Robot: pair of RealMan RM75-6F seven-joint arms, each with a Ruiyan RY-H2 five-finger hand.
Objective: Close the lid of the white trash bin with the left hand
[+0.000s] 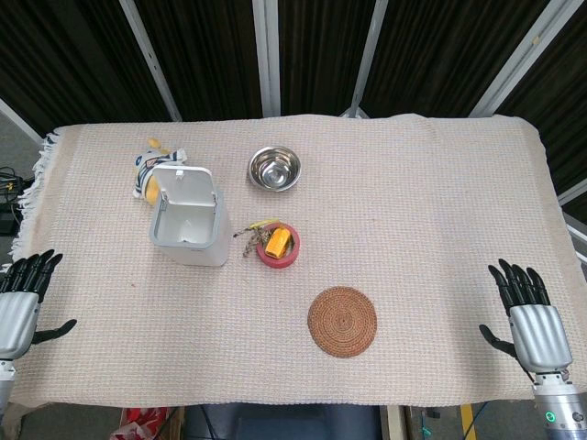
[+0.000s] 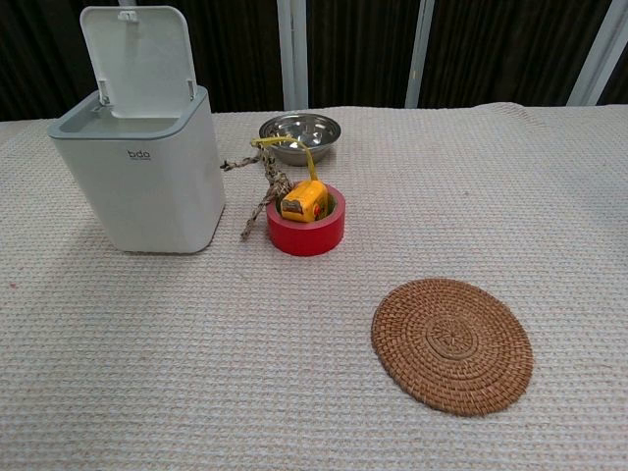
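Observation:
The white trash bin (image 1: 189,223) (image 2: 142,167) stands on the left half of the table. Its lid (image 1: 182,185) (image 2: 140,59) is raised upright at the far side, and the inside shows from above. My left hand (image 1: 20,302) hovers at the table's left front edge, well to the left of the bin, fingers apart and holding nothing. At the right front edge my right hand (image 1: 528,316) hovers the same way, fingers spread and empty. Neither hand shows in the chest view.
A steel bowl (image 1: 274,169) (image 2: 299,131) sits behind the bin's right side. A red tape roll (image 1: 278,246) (image 2: 306,221) holds a yellow object with a cord. A woven round mat (image 1: 342,321) (image 2: 452,343) lies front centre. A striped item (image 1: 147,174) lies behind the bin.

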